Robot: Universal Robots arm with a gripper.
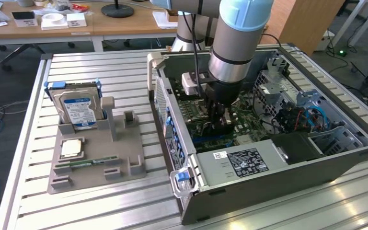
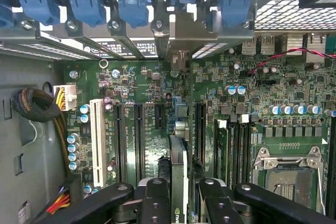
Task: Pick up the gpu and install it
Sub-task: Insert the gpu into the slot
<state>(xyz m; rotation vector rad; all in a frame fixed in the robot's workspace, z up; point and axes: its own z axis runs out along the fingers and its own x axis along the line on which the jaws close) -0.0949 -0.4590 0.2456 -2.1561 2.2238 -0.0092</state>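
So the arm is reaching down into the open computer case (image 1: 267,177), which lies on its side on the slatted metal table (image 1: 107,67). The gripper (image 2: 182,200) is clamped on the gpu (image 2: 178,174). In the wrist view, a black finger (image 2: 156,203) sits on each side of the thin card, which stands on edge between them. The card is over the expansion slots of the green motherboard (image 2: 262,93), between the white slot (image 2: 96,140) and the empty CPU socket (image 2: 286,174). Honestly I can't tell if it's seated in a slot or just above one. A row of blue latches (image 2: 131,6) runs along the case's back edge. Over on the exterior view's left, the grey parts holder (image 1: 126,158) has a hard drive (image 1: 78,108) standing upright and a RAM stick (image 1: 91,163) standing on its long edge.
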